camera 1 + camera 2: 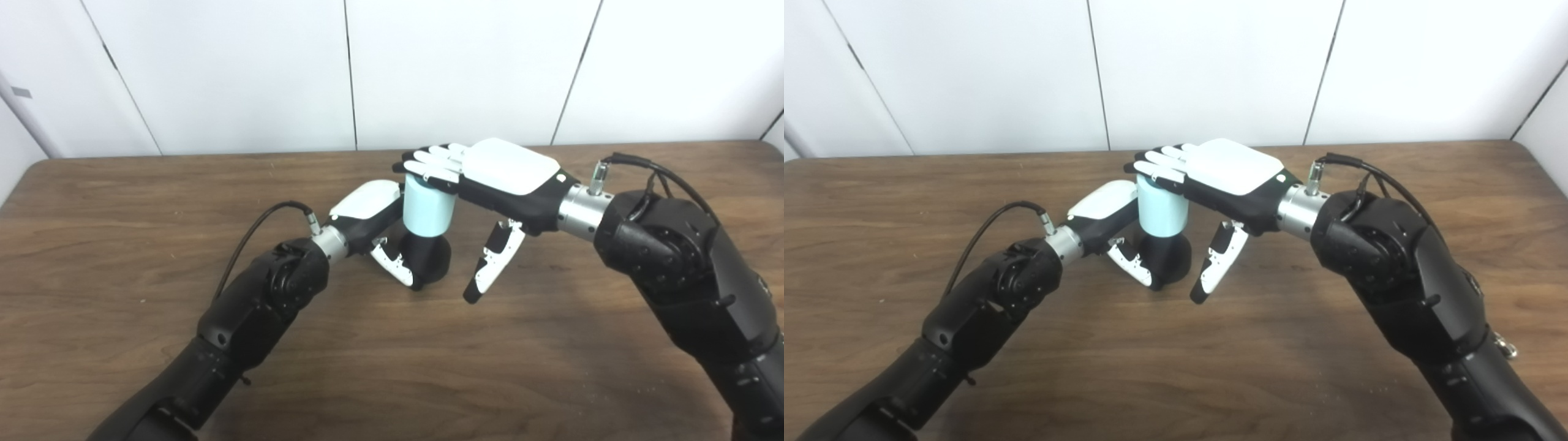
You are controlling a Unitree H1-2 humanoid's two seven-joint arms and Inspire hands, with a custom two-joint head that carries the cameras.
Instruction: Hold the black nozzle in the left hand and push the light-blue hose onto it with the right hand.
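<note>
- Dark wood-grain counter (551,367) fills the lower frame, rounded far corners.
- White panelled wall (465,67) behind, split by thin dark seams.
- Even, soft light.

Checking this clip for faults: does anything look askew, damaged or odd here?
Nothing stands out. The light-blue hose sits upright on the black nozzle, held by the left hand. The right hand lies flat on top, fingers extended.

Matt wood-grain table (551,343), smooth pale-blue hose (427,208) probably plastic, matt black nozzle (432,257), glossy white hand shells
</note>
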